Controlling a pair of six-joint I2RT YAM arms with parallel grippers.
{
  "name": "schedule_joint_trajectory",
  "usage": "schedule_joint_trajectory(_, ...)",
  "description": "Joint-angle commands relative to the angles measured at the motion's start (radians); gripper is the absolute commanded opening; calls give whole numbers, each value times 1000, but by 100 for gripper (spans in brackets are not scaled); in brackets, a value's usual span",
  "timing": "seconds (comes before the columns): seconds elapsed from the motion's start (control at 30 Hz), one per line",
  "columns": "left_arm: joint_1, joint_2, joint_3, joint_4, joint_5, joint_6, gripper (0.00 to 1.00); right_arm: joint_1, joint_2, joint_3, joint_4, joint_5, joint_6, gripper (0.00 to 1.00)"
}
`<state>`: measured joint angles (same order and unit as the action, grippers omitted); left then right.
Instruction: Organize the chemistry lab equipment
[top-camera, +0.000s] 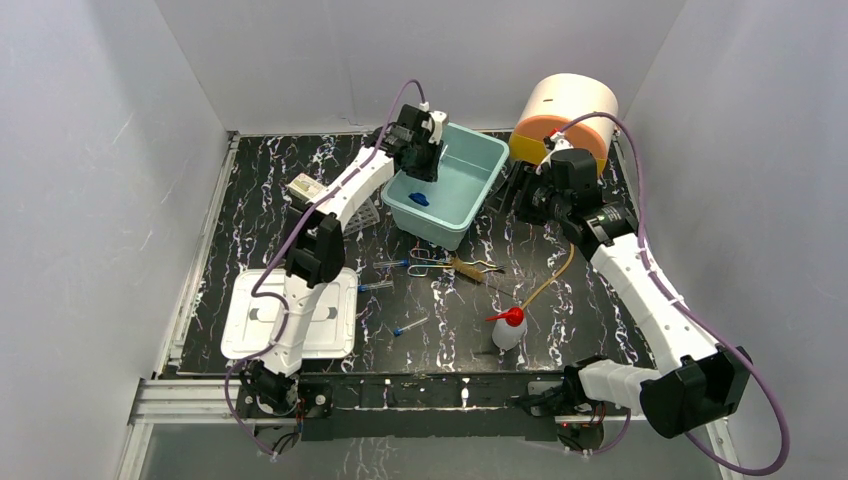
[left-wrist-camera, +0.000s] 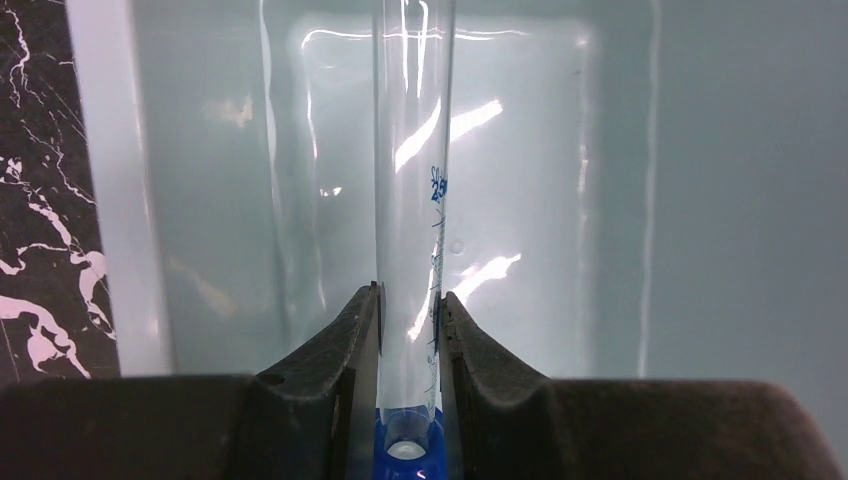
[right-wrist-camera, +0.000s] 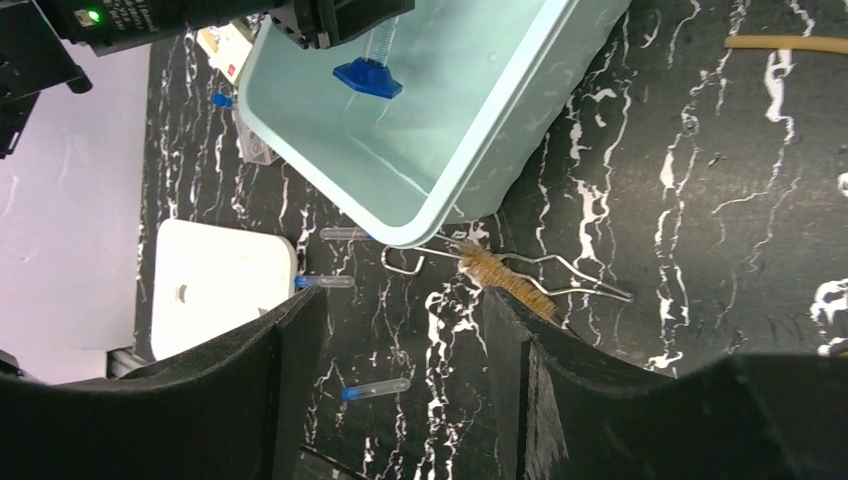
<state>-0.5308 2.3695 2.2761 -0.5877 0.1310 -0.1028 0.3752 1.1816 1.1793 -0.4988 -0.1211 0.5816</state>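
My left gripper (left-wrist-camera: 410, 300) is shut on a clear graduated cylinder (left-wrist-camera: 412, 150) with a blue base and holds it over the teal bin (top-camera: 482, 150). The blue base (right-wrist-camera: 368, 76) shows low inside the bin in the right wrist view. My right gripper (right-wrist-camera: 400, 300) is open and empty, above the table to the right of the bin. On the table lie thin blue-capped tubes (top-camera: 410, 326), metal tongs (top-camera: 432, 262), tan tubing (top-camera: 550, 280) and a red-nozzled wash bottle (top-camera: 509, 328). The grey rack (top-camera: 365, 215) is partly hidden by my left arm.
A white lid (top-camera: 290, 312) lies at the near left. A cream and orange drum (top-camera: 567, 115) stands at the back right. A bristle brush (right-wrist-camera: 505, 280) lies across the tongs. White walls close in the table on three sides.
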Motion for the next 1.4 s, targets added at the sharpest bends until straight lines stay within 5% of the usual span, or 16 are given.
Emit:
schedule_joint_trajectory(0.0, -12, 14, 57, -23, -61, 62, 0, 1, -27, 4, 40, 70, -48, 67)
schedule_joint_trajectory(0.63, -58, 146, 54, -55, -298, 83, 5, 1, 31, 39, 7, 14, -81, 66)
schedule_joint_trajectory(1.03, -61, 83, 82, -62, -256, 70, 38, 1, 13, 44, -30, 15, -88, 66)
schedule_joint_trajectory(1.37, -61, -70, 127, -90, -146, 21, 53, 1, 12, 40, -58, -8, -62, 66)
